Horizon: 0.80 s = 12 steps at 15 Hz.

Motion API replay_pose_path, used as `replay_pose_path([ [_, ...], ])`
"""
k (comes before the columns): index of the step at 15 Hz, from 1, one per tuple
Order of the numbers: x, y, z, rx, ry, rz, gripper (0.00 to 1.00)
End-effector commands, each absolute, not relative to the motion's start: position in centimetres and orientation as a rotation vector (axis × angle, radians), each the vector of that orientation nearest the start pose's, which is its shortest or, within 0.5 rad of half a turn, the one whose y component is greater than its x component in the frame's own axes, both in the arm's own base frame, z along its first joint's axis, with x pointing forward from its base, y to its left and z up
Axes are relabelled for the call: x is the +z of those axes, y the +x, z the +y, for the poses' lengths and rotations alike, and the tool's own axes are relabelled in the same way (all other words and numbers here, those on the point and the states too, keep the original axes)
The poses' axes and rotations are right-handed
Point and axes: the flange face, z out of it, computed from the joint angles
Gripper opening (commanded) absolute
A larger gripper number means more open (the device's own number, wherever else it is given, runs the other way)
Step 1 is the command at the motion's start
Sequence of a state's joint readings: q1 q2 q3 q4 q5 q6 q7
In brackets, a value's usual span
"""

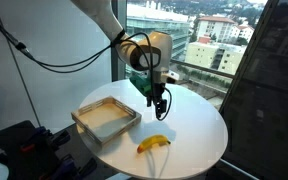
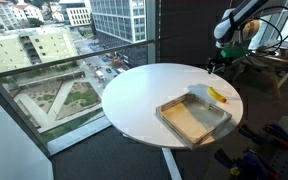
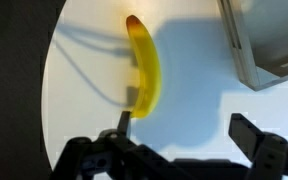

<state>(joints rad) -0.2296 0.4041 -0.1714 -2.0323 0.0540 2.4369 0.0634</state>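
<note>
Hovering abv banana (image 3: pixel 144 65), tool (image 3: pixel 181 120) wide open, empty.

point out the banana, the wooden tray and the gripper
banana (image 3: pixel 144 62), wrist view, middle of its yellow body
wooden tray (image 1: pixel 106 117), an exterior view, bare floor inside
gripper (image 3: pixel 181 125), wrist view, midway between its open jaws

Daylight from the window (image 2: pixel 54 70) beyond the round white table (image 2: pixel 144 100) lights the tabletop unevenly. In the wrist view the robot arm casts a soft grey shadow across the table, and the gripper (image 3: pixel 181 128) above the table appears dark and slightly blurred.
</note>
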Motion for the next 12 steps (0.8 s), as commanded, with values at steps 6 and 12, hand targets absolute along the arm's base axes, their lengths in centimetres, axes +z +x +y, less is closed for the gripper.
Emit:
replay_pose_path([
  [6,21.9,55.5,-25.3,0.065,-3.039,0.794,1.0],
  [12,20.1,55.2,-27.0,0.096,-3.021,0.821,1.0],
])
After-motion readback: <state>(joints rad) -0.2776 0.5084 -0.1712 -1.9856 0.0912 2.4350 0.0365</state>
